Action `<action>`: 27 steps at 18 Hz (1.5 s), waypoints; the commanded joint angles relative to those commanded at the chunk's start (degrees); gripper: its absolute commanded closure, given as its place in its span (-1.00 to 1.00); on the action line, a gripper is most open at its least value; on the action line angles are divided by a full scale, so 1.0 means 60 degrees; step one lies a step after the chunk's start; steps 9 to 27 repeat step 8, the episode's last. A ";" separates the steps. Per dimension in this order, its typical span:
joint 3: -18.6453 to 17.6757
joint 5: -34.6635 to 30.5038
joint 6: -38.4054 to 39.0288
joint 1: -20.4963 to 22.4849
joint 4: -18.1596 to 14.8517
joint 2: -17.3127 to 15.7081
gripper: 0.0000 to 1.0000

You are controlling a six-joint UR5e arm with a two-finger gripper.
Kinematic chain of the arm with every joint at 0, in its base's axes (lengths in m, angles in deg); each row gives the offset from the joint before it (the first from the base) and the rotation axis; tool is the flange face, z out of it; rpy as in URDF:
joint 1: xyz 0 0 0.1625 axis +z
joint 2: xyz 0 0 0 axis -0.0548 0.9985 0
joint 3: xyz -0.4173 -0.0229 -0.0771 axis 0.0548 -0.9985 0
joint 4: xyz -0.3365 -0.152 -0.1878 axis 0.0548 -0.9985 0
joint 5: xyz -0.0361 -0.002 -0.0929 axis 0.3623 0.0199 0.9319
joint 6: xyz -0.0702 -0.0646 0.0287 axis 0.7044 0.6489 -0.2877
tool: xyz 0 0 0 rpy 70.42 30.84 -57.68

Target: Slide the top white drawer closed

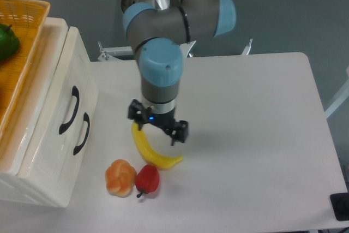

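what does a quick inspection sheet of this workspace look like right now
surface: white table, mostly bare on the right side
job's things: top white drawer sits in line with the drawer below, looks pushed in
clutter: banana, red pepper and orange bun-like item near the front; green item in the orange basket on the cabinet
gripper: gripper open, holding nothing, above the banana's upper end, away from the drawers
cables: nothing seen
surroundings: grey floor; dark object at the lower right edge, cannot tell what
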 joint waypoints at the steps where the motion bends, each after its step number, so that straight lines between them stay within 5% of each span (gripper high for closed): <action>1: -0.0015 -0.0015 -0.0295 0.0117 0.0014 0.0000 -1.00; 7: -0.0044 -0.0468 -0.0430 0.0865 0.0044 -0.0205 -1.00; 27: -0.0059 -0.0513 -0.0474 0.0880 0.0044 -0.0205 -1.00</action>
